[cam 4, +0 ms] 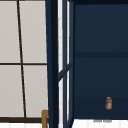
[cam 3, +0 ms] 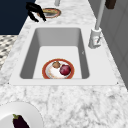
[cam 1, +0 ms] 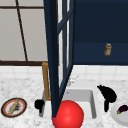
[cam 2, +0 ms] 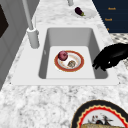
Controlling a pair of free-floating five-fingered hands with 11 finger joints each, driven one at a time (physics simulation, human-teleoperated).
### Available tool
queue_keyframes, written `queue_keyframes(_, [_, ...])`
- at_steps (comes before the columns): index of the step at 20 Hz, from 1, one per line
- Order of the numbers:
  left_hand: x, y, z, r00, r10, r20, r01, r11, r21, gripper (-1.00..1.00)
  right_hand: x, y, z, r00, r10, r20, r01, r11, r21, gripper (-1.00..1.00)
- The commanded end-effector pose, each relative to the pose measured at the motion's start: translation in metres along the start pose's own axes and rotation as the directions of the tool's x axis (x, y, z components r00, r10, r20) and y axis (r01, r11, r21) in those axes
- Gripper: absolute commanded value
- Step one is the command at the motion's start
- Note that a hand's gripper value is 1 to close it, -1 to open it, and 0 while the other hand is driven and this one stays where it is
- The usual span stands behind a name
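in the front view the left hand (cam 1: 39, 104) hangs low by the sink's (cam 1: 93, 100) left rim, fingers bunched on nothing, while the right hand (cam 1: 108, 95) hovers near the right rim, fingers loosely spread, just beside a white plate (cam 1: 117, 117) carrying an eggplant (cam 1: 122, 109). from the left side, a hand (cam 2: 111, 57) droops relaxed over the basin's edge, near the red-rimmed plate (cam 2: 80, 65) holding a red onion and a small brown item, set low where the basin walls contain it. from the right, that plate (cam 3: 45, 71) lies flat on the basin floor. in the upper view a small jar (cam 4: 108, 103) stands on the open cabinet's shelf.

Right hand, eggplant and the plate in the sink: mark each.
right hand (cam 1: 108, 94), front view, on its palm
eggplant (cam 1: 122, 109), front view, on its body
plate in the sink (cam 2: 79, 67), left side view, on its rim
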Motion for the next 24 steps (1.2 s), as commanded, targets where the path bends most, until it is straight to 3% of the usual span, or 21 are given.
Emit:
queue_keyframes(1, [0.000, 0.000, 0.000, 1.0000, 0.000, 0.000, 0.000, 1.0000, 0.000, 0.00, -0.004, -0.032, 0.004, 0.995, -0.021, -0.094, 0.020, 1.000, -0.008, -1.00])
queue_keyframes(5, [0.000, 0.000, 0.000, 1.0000, 0.000, 0.000, 0.000, 1.0000, 0.000, 0.00, -0.008, -0.065, 0.011, 0.986, -0.033, -0.162, 0.031, 0.999, -0.018, -1.00])
queue_keyframes(10, [0.000, 0.000, 0.000, 1.0000, 0.000, 0.000, 0.000, 1.0000, 0.000, 0.00, -0.011, -0.105, 0.020, 0.967, -0.039, -0.250, 0.037, 0.999, -0.012, -1.00])
queue_keyframes(17, [0.000, 0.000, 0.000, 1.0000, 0.000, 0.000, 0.000, 1.0000, 0.000, 0.00, -0.012, -0.160, 0.029, 0.931, -0.021, -0.364, 0.017, 1.000, -0.015, -1.00])
queue_keyframes(24, [0.000, 0.000, 0.000, 1.0000, 0.000, 0.000, 0.000, 1.0000, 0.000, 0.00, -0.005, -0.216, 0.035, 0.885, -0.018, -0.465, 0.010, 1.000, -0.018, -1.00])
